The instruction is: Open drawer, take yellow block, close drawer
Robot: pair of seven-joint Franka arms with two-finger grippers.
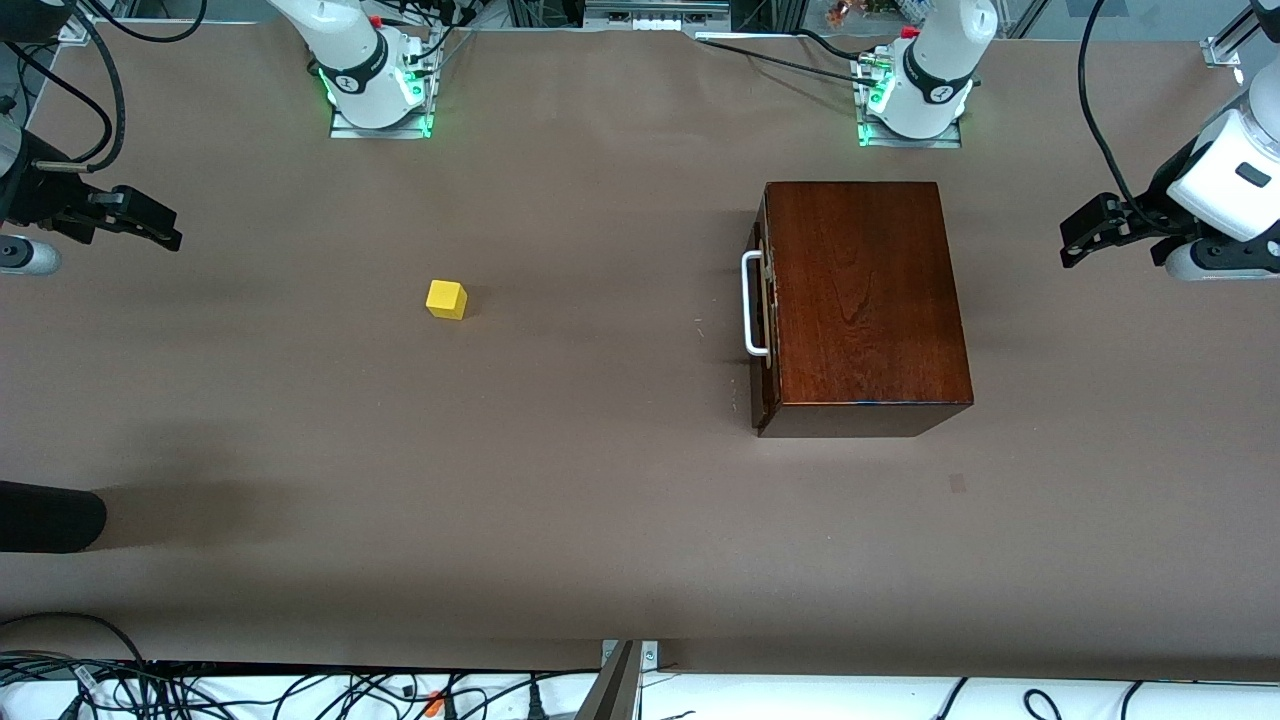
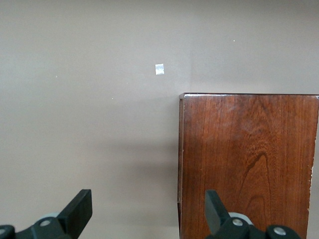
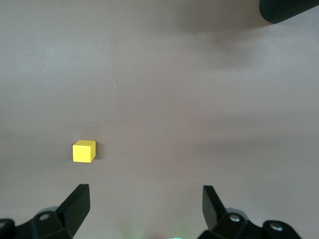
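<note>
The glossy dark wooden box [image 1: 865, 290] stands toward the left arm's end of the table. Its drawer [image 1: 764, 300] is shut, and the white bar handle [image 1: 750, 305] faces the right arm's end. The yellow block [image 1: 446, 299] sits alone on the bare table toward the right arm's end, outside the drawer. My left gripper [image 1: 1075, 245] hangs open above the table's end beside the box; its wrist view shows the box top [image 2: 249, 164] under one finger. My right gripper [image 1: 160, 228] hangs open over its own end of the table, and the block [image 3: 83, 151] lies apart from its fingers. Neither gripper holds anything.
A dark rounded object [image 1: 50, 517] reaches in at the right arm's end, nearer the front camera, and also appears in the right wrist view [image 3: 289, 10]. A small tape patch [image 1: 958, 484] lies on the table nearer the camera than the box. Cables run along the front edge.
</note>
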